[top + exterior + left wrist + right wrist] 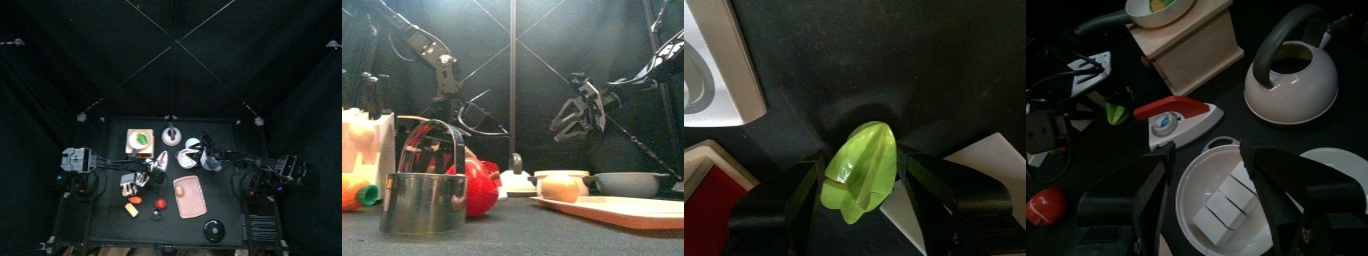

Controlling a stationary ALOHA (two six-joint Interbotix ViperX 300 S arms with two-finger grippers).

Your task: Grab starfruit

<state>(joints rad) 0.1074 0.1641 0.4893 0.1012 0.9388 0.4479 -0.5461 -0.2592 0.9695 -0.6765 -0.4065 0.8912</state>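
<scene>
Two left gripper (862, 192) jaws wide on either side of the starfruit (862, 168), perhaps not yet touching.

We see the starfruit (861, 170) as a small, glossy, light yellow-green toy with lengthwise ridges, tapering to a point at one end and blunter at the other. It lies on its side on the black table, on the left half, about midway from near to far. In the right wrist view it shows as a small green tip (1116, 112).
</scene>
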